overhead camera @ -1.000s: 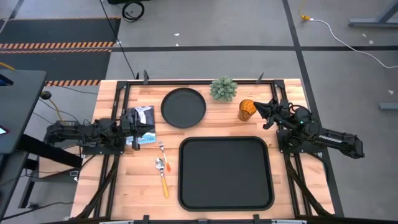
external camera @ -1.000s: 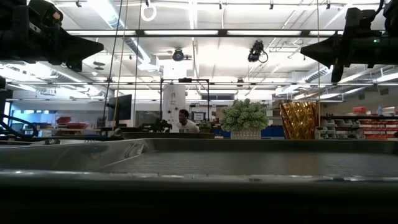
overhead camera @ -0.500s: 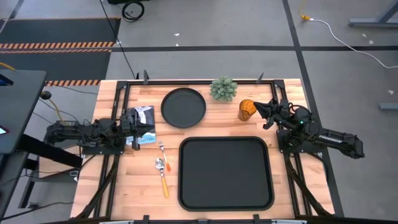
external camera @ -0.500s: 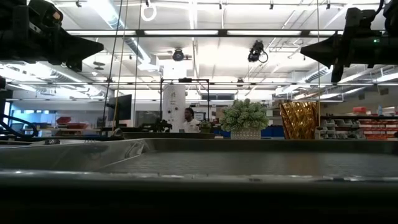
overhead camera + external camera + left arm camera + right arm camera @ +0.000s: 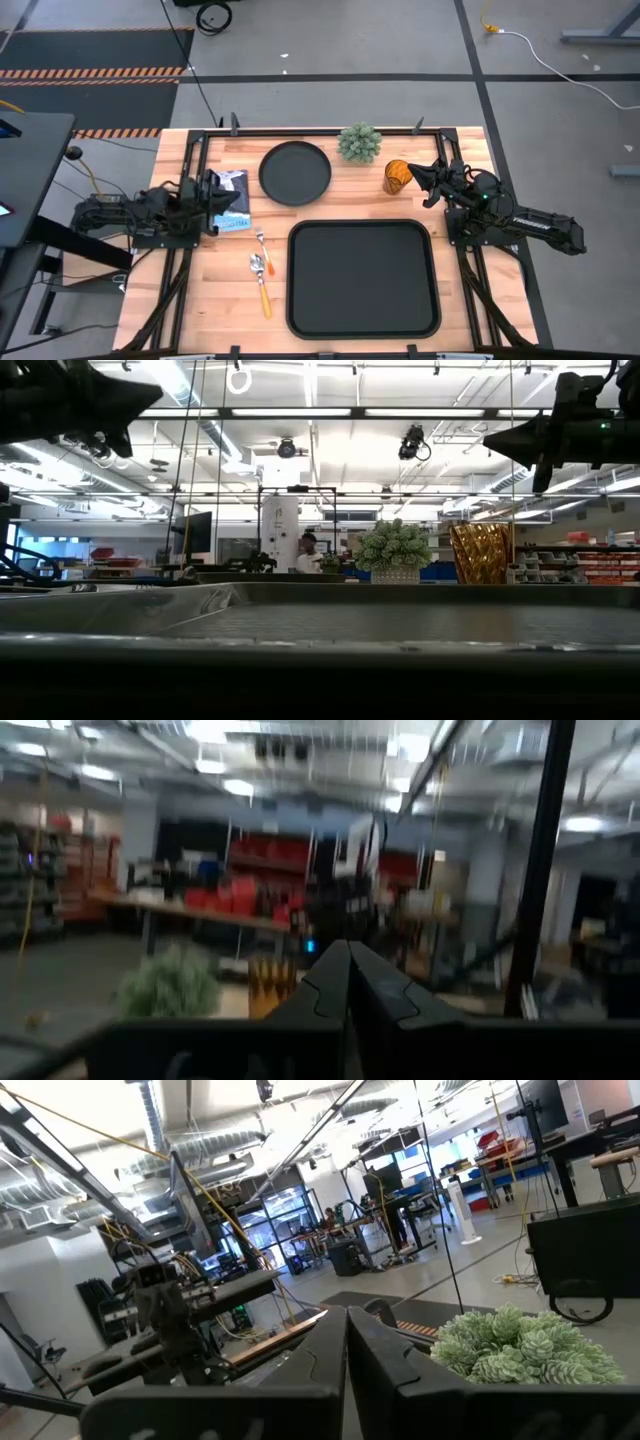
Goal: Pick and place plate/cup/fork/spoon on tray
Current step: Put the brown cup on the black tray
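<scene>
The black tray (image 5: 362,278) lies at the table's near middle. Beyond it, the round black plate (image 5: 295,172) rests flat, and the amber cup (image 5: 397,177) stands upright to its right. The silver fork (image 5: 261,240) and the orange-handled spoon (image 5: 261,282) lie left of the tray. My left gripper (image 5: 220,194) hovers shut at the table's left, tipped upward, above a blue-and-white packet (image 5: 236,198). My right gripper (image 5: 412,171) is shut and raised beside the cup, well above it in the low view (image 5: 488,446), and touches nothing.
A small potted plant (image 5: 359,143) stands at the far edge between plate and cup. Black frame rails (image 5: 200,150) run along the table's left, right and far sides. A person (image 5: 308,552) moves in the room far behind the table.
My left gripper has tipped its fingers upward and rolled a little, staying shut over the packet; in the low view its tip has risen. My right gripper has kept still. No object on the table has moved.
</scene>
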Action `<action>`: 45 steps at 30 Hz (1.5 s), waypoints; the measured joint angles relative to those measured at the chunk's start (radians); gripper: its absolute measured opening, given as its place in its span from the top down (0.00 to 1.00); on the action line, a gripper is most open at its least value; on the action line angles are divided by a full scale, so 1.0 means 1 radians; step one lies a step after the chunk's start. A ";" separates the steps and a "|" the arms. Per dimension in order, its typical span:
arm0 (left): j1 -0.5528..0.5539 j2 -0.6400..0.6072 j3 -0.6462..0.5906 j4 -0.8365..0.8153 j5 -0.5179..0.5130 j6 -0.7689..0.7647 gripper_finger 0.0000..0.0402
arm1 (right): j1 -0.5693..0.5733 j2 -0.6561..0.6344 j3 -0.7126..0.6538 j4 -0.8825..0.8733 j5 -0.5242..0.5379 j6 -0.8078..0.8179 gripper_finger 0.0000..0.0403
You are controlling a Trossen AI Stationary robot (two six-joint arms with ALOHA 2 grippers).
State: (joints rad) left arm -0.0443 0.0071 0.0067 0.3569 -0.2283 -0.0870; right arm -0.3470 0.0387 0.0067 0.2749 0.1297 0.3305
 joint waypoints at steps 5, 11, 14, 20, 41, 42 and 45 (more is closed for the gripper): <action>0.003 0.015 0.000 0.053 0.000 -0.015 0.97 | 0.000 0.000 0.000 0.000 0.000 0.000 0.95; 0.003 0.155 0.000 0.114 -0.006 -0.083 0.97 | 0.000 0.000 0.000 0.011 0.004 0.000 0.95; 0.003 0.255 0.000 0.191 -0.008 -0.086 0.97 | 0.000 0.000 0.000 0.043 0.005 0.001 0.95; 0.003 0.431 0.000 0.317 -0.005 -0.074 0.97 | 0.000 0.000 0.000 0.096 0.005 0.024 0.95; 0.135 1.064 0.267 0.434 -0.004 0.082 0.97 | 0.000 0.029 0.000 0.091 0.150 -0.067 0.95; 0.146 1.094 0.276 0.453 -0.004 0.099 0.97 | 0.000 0.029 0.000 0.091 0.160 -0.088 0.95; 0.181 1.185 0.314 0.515 -0.004 0.130 0.97 | 0.000 0.029 0.000 0.089 0.161 -0.158 0.95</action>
State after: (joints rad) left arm 0.1370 1.1918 0.3211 0.8720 -0.2325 0.0433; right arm -0.3473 0.0673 0.0063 0.3637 0.2909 0.1730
